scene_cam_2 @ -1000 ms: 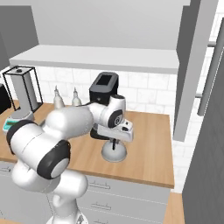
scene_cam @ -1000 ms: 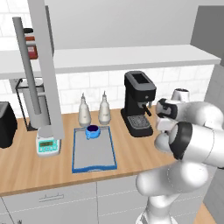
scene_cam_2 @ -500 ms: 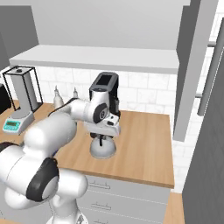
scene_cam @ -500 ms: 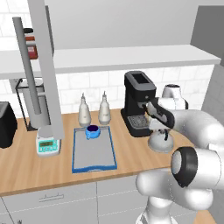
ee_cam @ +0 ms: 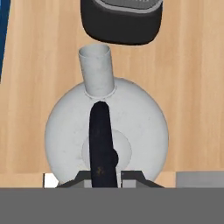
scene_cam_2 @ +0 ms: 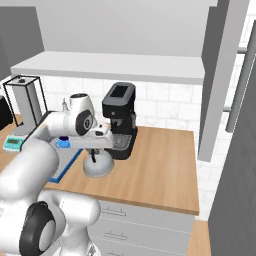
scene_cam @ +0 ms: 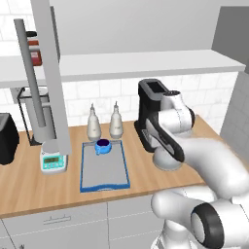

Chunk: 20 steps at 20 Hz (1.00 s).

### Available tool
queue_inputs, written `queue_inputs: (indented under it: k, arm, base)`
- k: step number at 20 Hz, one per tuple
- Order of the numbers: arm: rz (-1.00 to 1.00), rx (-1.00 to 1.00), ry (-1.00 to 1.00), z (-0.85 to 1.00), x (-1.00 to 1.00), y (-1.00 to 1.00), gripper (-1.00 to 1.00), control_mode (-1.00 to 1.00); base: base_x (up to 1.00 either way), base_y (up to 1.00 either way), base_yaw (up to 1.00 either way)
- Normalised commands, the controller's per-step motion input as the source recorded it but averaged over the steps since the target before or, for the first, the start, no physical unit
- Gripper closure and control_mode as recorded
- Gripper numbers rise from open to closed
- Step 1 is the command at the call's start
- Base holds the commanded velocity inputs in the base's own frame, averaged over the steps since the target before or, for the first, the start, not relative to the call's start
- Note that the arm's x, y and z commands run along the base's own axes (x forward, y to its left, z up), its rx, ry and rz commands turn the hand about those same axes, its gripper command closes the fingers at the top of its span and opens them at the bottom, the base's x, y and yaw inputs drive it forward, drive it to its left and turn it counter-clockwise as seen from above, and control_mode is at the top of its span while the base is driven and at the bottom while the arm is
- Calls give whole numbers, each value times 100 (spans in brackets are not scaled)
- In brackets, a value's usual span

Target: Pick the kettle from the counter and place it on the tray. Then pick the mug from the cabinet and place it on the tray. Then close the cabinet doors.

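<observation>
As the arm is swinging in from the right of the left base view, the end effector [ee_cam: 104,171] is carrying the kettle [ee_cam: 106,134] with its fingers pinched narrow around the black handle [ee_cam: 101,140]. The kettle is held just above the table [scene_cam: 146,177] at centre right, its handle and spout [ee_cam: 96,70] lining up toward the black coffee machine [scene_cam: 151,114] behind. The blue mug [scene_cam: 102,146] is already resting at the tray's [scene_cam: 124,165] far end.
</observation>
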Motion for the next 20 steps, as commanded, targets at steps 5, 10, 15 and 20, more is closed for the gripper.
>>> queue_inputs:
  k: [5, 10, 15, 20]
  arm:
    - [19, -2, 0, 16, -5, 75, 100, -100]
    - [22, 0, 0, 0, 0, 79, 100, -100]
    - [22, 0, 0, 0, 8, 72, 100, -100]
    - [21, 0, 0, 0, 40, 56, 100, -100]
  base:
    - [0, 0, 0]
    - [0, 0, 0]
    - [0, 0, 0]
    - [0, 0, 0]
